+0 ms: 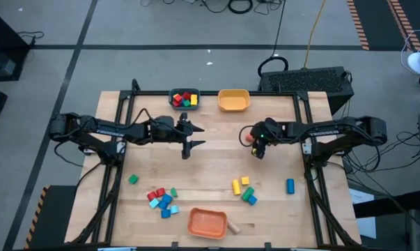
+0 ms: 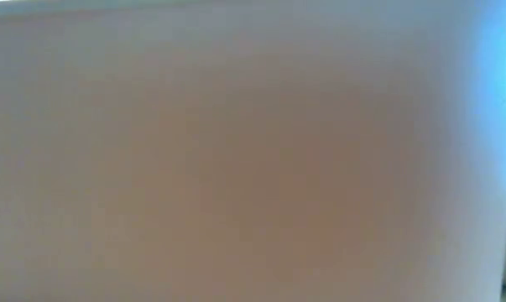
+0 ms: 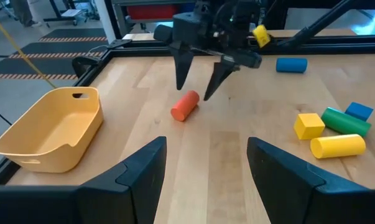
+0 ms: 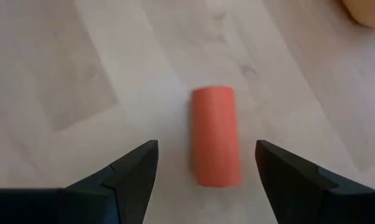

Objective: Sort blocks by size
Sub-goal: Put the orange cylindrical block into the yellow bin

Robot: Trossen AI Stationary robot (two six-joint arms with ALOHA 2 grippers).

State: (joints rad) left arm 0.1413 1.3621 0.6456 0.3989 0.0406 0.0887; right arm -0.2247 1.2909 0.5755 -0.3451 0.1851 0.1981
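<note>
While we scan from the left of the table (image 1: pixel 216 157), we meet the left gripper (image 1: pixel 193 136) first, hovering near the table's middle with its 2 fingers (image 3: pixel 137 174) spread apart and nothing between them. Just behind it, at the far edge, sits a dark bowl (image 1: pixel 184 100) holding red, yellow and green blocks (image 1: pixel 185 100), and beside that a yellow bowl (image 1: pixel 233 100), which we see empty in the left wrist view. On the near left lie a lone green block (image 1: pixel 133 179) and a cluster of red and light blue blocks (image 1: pixel 162 200). An orange bowl (image 1: pixel 207 223) stands at the near edge, with a plain wood block (image 1: pixel 233 226) just beside it.

Further right, the right gripper (image 1: pixel 256 146) points down over a red cylinder (image 4: pixel 216 137). Its 2 fingers (image 4: pixel 128 171) stand wide open on either side of the cylinder, apart from it, so it grips nothing; the cylinder lies flat on the wood. Nearer us sits a group of yellow, green and blue blocks (image 1: pixel 244 190), and well to its right a single blue cylinder (image 1: pixel 290 185). We can make out nothing in the low view.
</note>
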